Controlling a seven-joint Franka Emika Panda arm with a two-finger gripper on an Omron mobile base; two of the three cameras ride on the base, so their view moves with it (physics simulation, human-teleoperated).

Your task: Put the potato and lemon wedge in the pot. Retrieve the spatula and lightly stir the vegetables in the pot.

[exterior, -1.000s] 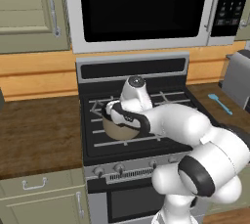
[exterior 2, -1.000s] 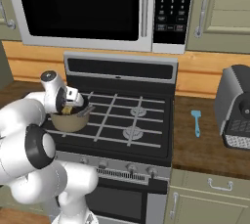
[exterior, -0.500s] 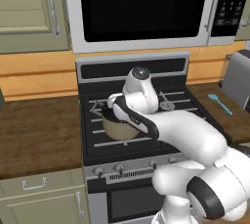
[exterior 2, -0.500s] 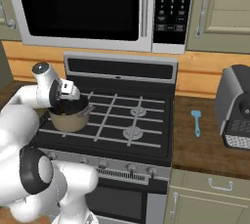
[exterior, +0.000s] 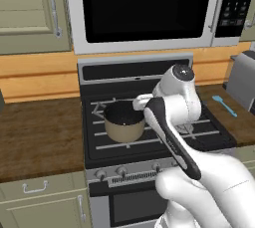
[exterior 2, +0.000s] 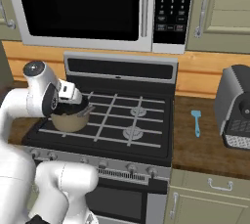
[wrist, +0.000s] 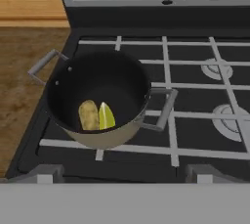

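The claw point(wrist: 119, 176) hangs above the stove with its two tips spread far apart and nothing between them; only the tip ends poke up at the bottom of the hand view, cut off by the frame edge. Just ahead of and below the claw sits the pot point(wrist: 105, 140) on the stove grate point(wrist: 171, 120). The hand view looks into its dark inside, where the potato point(wrist: 88, 115) and the lemon wedge point(wrist: 106, 116) lie touching side by side. From the base cameras the pot's contents cannot be made out: the left view shows just a dark interior, and in the right view the arm covers much of the pot. Far to the claw's right, the spatula point(exterior 2: 196, 123) lies flat on the wooden desk point(exterior 2: 205, 145), near a grey appliance point(exterior 2: 237, 108).
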